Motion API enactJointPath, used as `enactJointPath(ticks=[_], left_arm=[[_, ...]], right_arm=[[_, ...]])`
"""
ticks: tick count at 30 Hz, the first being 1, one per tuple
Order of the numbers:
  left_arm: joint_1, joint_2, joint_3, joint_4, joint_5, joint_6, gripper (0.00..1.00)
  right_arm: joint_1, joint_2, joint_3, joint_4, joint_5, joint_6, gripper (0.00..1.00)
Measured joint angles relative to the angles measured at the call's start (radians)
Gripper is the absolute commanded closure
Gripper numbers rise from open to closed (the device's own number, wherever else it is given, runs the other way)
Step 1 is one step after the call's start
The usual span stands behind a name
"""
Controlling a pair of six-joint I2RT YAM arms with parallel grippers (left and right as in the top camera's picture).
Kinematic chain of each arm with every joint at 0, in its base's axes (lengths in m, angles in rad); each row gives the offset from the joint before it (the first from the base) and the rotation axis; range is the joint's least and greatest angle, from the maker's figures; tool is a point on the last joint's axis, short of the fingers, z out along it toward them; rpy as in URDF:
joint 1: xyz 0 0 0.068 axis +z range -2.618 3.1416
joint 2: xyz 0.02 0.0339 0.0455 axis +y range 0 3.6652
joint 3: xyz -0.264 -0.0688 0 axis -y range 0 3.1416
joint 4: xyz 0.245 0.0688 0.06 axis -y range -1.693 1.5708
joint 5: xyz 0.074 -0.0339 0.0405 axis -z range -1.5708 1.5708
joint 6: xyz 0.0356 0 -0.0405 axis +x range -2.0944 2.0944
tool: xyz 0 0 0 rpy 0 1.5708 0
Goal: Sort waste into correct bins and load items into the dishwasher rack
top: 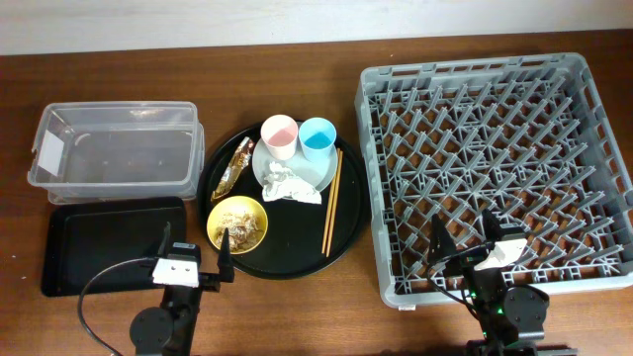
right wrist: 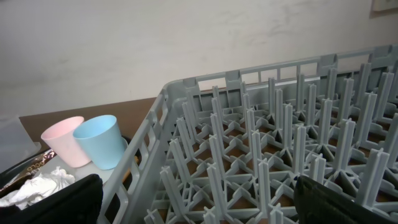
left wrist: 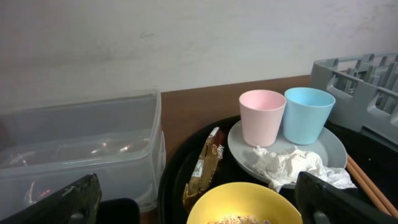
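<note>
On a round black tray (top: 348,220) a pale plate (top: 318,173) carries a pink cup (top: 279,136), a light blue cup (top: 318,138) and a crumpled white napkin (top: 290,185). A brown-gold wrapper (top: 234,166) lies to its left, chopsticks (top: 333,201) to its right. In front, a yellow bowl (top: 237,223) holds beige food scraps (top: 240,222). My left gripper (top: 195,247) stands open just short of the bowl (left wrist: 245,202), holding nothing. My right gripper (top: 463,237) hangs open and empty over the near left pegs of the grey dishwasher rack (top: 495,168).
A clear tub (top: 114,148) with a white label stands at the far left, and a flat black rectangular tray (top: 114,242) lies in front of it. The rack's left wall (right wrist: 143,155) rises close beside the round tray's right edge.
</note>
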Motion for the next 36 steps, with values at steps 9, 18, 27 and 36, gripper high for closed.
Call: enactJointPath(ticks=[9, 18, 27, 36], left_arm=[[0.0, 0.0, 0.063, -0.117, 0.097, -0.029, 0.01], [0.0, 0.22, 0.557, -0.473, 0.159, -0.047, 0.01], [0.0, 0.79, 1.027, -0.705, 0.518, -0.05, 0.25], [-0.156, 1.064, 1.037, -0.911, 0.434, -0.077, 0.16]], right_arm=[[0.0, 0.0, 0.0, 0.0, 0.0, 0.0, 0.02], [0.0, 0.0, 0.0, 0.0, 0.0, 0.001, 0.02], [0.0, -0.001, 0.0, 0.0, 0.0, 0.0, 0.02], [0.0, -0.001, 0.0, 0.0, 0.0, 0.0, 0.02]])
